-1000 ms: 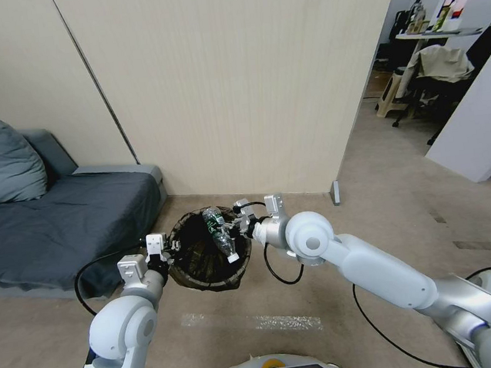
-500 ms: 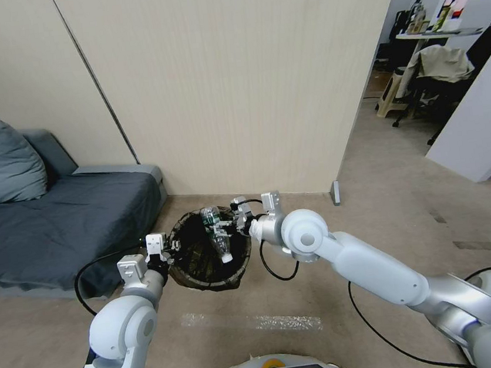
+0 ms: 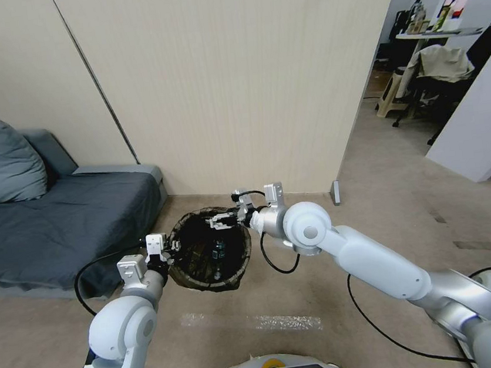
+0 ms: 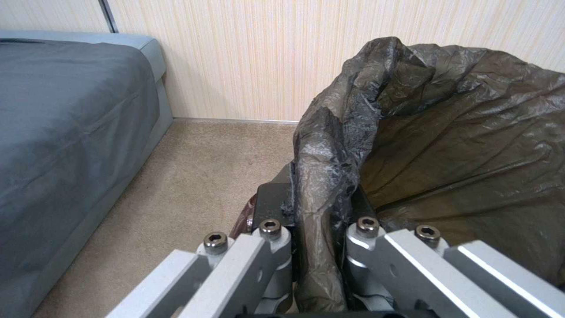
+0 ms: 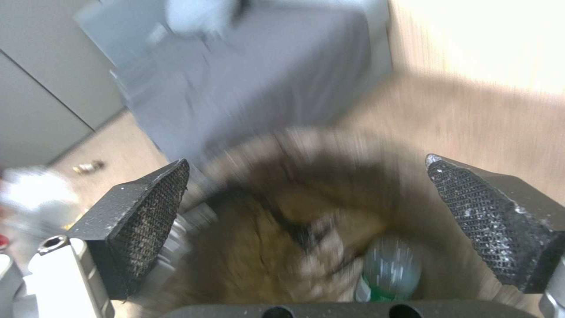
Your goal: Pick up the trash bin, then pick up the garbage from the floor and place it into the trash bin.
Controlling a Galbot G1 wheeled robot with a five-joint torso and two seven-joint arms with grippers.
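Trash bin (image 3: 209, 253) sits lower centre of the head view, above the beige floor (image 3: 376, 192), dark bag folded over its rim, beside the grey sofa bed (image 3: 55, 223) at left. Left hand (image 3: 162, 254) is at the bin's left rim, clamped on the rim and bag fold (the left wrist view shows bag plastic (image 4: 321, 176) pinched between both fingers). Right hand (image 3: 221, 221) hangs over the bin's upper right rim, fingers spread apart and holding nothing; the right wrist view shows the two black pads (image 5: 141, 207) wide apart with the bin mouth between them. Clear plastic bottle (image 3: 218, 252) lies inside the bin, near the bottom, green label visible (image 5: 386, 269), well below the right hand.
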